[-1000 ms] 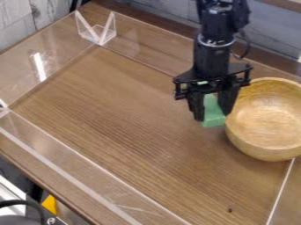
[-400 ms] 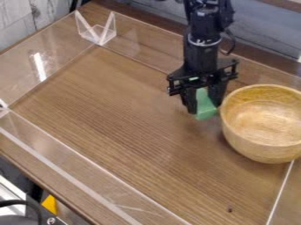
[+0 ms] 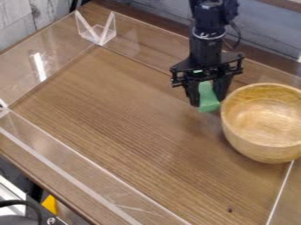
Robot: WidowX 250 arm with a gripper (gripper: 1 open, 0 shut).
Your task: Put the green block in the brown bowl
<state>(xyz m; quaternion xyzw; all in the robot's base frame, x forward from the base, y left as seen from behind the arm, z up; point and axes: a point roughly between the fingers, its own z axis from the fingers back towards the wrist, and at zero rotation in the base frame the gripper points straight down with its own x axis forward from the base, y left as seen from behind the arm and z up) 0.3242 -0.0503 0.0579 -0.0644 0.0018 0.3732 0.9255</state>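
The green block (image 3: 212, 102) is a bright green bar held on end between the black fingers of my gripper (image 3: 209, 98), which is shut on it and points straight down. It hangs low over the wooden table (image 3: 118, 123), just left of the brown bowl (image 3: 261, 151). The bowl is round, light tan wood with a thick rim and nothing inside. The fingers cover part of the block, and I cannot tell whether its lower end touches the table.
Clear acrylic walls (image 3: 47, 149) fence the table along the left and front edges. A small clear plastic stand (image 3: 94, 28) sits at the back left corner. The bowl lies close to the right edge of the view.
The gripper, still shut on the green block, shifted a little toward the far side of the table beside the bowl's left rim and rolled slightly. The bowl shifted slightly to the left.
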